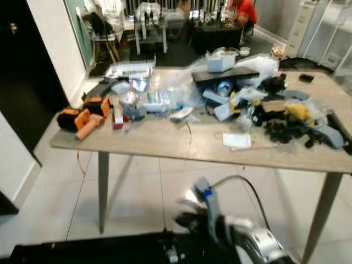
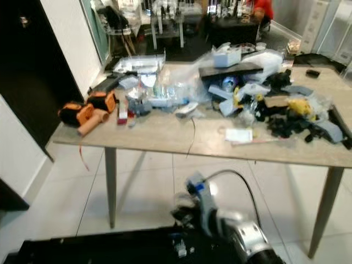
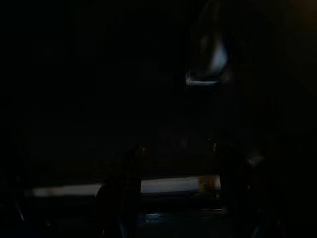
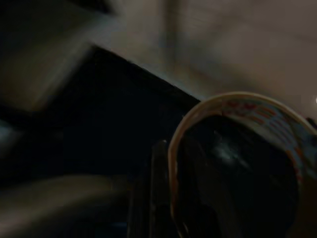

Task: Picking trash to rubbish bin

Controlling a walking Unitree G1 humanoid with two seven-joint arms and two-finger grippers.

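My right gripper (image 4: 163, 198) holds a cardboard ring (image 4: 237, 163) with a printed inside: in the right wrist view one black finger (image 4: 159, 188) lies against the outside of the ring's wall, the dark opening of the ring beside it, so I judge the fingers closed on that wall. In the eye views the right arm (image 1: 242, 234) is low in front of me, bent at the elbow, the wrist turned inward and down over a black shape (image 1: 110, 248) at the lower edge. That may be the rubbish bin, though I cannot tell for sure; everything there is blurred.

My left arm hangs idle. Its wrist view is almost wholly dark, and I cannot tell how those fingers stand.

As for progress, I judge one piece of trash is in hand and about to be dropped, not yet released. Much is left: the table (image 1: 165, 144) ahead is crowded with clear plastic bags (image 1: 176, 91), a white slip of paper (image 1: 237, 141), black and yellow oddments (image 1: 291, 118) to my right, and orange tools (image 1: 82, 118) at the left end. Beyond the table a person in a red top (image 1: 245, 11) bends over.
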